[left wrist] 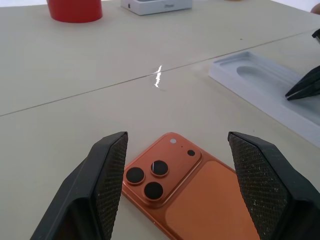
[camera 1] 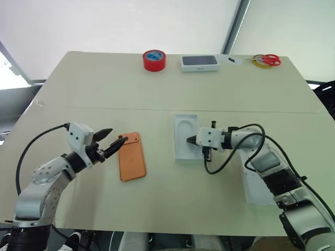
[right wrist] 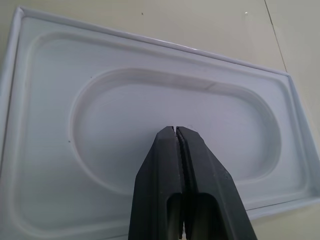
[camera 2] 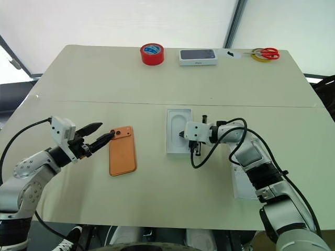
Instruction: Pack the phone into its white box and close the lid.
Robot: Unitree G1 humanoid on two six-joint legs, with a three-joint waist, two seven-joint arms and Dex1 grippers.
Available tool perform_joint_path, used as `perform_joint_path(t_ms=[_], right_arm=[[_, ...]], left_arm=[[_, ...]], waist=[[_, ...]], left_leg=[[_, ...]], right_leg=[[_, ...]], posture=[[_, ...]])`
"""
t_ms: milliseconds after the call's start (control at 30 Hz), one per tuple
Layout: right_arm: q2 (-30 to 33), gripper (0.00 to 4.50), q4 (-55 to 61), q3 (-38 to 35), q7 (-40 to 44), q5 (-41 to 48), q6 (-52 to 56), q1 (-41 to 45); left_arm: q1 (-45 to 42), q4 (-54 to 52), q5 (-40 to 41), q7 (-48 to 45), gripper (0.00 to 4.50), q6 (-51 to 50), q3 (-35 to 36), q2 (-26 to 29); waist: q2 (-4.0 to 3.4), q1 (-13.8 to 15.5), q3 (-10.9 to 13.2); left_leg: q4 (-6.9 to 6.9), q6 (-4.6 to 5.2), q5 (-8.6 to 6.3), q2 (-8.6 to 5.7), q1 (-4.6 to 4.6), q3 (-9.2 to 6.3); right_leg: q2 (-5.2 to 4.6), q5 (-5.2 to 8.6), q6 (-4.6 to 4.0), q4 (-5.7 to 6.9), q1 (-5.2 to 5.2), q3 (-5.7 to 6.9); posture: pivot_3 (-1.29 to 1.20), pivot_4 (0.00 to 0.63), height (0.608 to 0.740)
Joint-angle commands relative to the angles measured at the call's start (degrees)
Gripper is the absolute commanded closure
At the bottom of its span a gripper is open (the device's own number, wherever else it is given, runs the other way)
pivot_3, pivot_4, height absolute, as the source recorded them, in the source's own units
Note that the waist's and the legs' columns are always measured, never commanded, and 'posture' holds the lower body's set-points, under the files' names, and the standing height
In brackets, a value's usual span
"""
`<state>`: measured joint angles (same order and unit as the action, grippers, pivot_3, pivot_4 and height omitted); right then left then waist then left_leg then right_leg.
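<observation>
The orange phone [camera 1: 131, 157] lies flat on the table, back up, its dark lenses [left wrist: 151, 179] at the far end. My left gripper [camera 1: 116, 137] is open and points at that lens end, one finger on each side of the corner, holding nothing. To the right sits the white box [camera 1: 186, 137], its white moulded tray with an oval recess [right wrist: 170, 105] facing up. My right gripper [camera 1: 188, 139] is shut, empty, with its tip over that recess. The white lid [camera 1: 256, 191] lies on the table, partly hidden under my right arm.
Along the far edge stand a red tape roll [camera 1: 154, 60], a dark-topped white box [camera 1: 200, 63] and red-handled scissors [camera 1: 269, 59] on a yellow ring. A seam crosses the tabletop [camera 1: 104, 83] just beyond the phone and box.
</observation>
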<state>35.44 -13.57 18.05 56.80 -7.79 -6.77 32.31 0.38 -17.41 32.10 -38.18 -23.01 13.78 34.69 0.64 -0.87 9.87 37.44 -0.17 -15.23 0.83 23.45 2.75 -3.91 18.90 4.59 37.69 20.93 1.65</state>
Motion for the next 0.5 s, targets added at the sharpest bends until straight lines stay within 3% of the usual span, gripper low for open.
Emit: perform_joint_path(t_ms=[33, 267, 400, 500], right_arm=[[1.7, 4.44, -1.4, 0.7, 1.5, -1.5, -2.1, 1.1], [-0.2, 4.44, -0.4, 1.3, 2.2, -0.5, -2.3, 0.6], [-1.2, 4.44, 0.4, 0.0, 0.8, 0.0, -1.6, 0.9], [-3.4, 4.44, 0.9, -2.5, -1.0, 2.2, 1.1, 3.9]], left_arm=[[0.8, -3.0, 0.5, 0.2, 1.12, 1.4, 2.3, -0.4], [2.4, -7.3, 10.4, 3.2, 1.12, -10.8, 5.0, 0.1], [2.5, -5.6, 26.3, 5.8, 1.12, -22.9, 11.3, 0.8], [2.8, -2.6, 33.7, 10.3, 1.12, -29.9, 15.0, 1.6]], waist=[[0.0, 0.1, 0.0], [0.01, -0.1, 0.0], [0.02, -0.1, 0.0], [0.0, -0.3, 0.0]], left_leg=[[0.0, 0.01, 0.0, 0.0, 0.0, 0.0], [-0.01, 0.01, 0.0, 0.0, -0.01, -0.02], [-0.02, 0.01, 0.0, 0.0, -0.03, -0.02], [-0.02, 0.01, 0.0, 0.0, -0.04, -0.04]], right_leg=[[0.0, 0.0, 0.0, 0.0, -0.01, 0.01], [-0.01, -0.01, 0.01, -0.02, -0.03, 0.01], [0.0, -0.01, 0.01, -0.01, -0.04, 0.02], [0.0, -0.01, 0.01, 0.0, -0.04, 0.03]], posture=[[0.0, 0.15, 0.74], [0.0, 0.15, 0.74], [0.0, 0.15, 0.74], [0.0, 0.15, 0.74]])
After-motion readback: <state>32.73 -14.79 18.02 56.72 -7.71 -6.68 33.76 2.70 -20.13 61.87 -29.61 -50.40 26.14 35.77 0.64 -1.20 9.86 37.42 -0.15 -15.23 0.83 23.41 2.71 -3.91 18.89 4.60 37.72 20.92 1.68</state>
